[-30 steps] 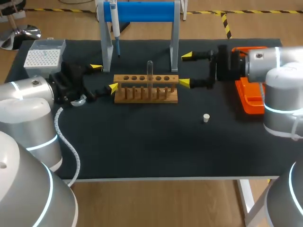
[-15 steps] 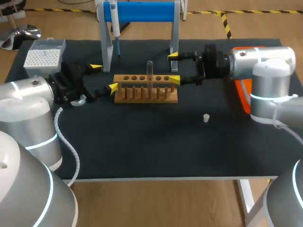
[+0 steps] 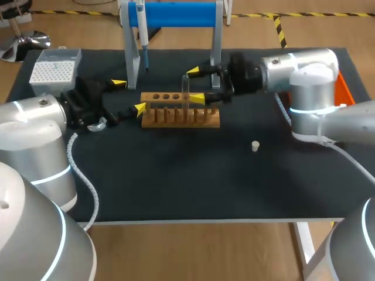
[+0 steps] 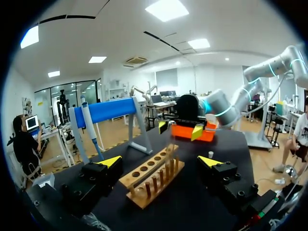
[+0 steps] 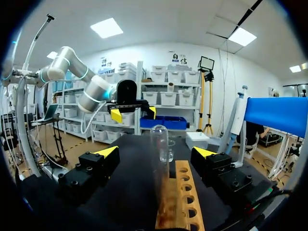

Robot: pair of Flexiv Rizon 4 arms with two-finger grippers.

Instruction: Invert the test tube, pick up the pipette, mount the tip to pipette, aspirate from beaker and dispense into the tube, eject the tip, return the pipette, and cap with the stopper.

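Head view: test tube (image 3: 186,89) stands upright in the wooden rack (image 3: 176,117), about mid-rack, near the back of the table (image 3: 187,181). Right wrist view shows its rounded closed end pointing up. Whether it sits in a hole or on a peg, can't tell.

Right gripper (image 3: 194,85) comes in sideways from the right arm, fingers spread wide, one yellow tip on each side of the tube. Neither tip touches the glass, so it holds nothing.

Left gripper (image 3: 129,96) is at the rack's left end, also spread wide and holding nothing. In the left wrist view the rack lies ahead of it, between the finger lines, untouched.

Pipette (image 3: 142,29) hangs on the blue stand (image 3: 176,13) behind the rack. Tip box (image 3: 54,71) sits at the back left corner. Stopper (image 3: 255,146) is alone on the mat, right of and in front of the rack, well apart from both grippers.
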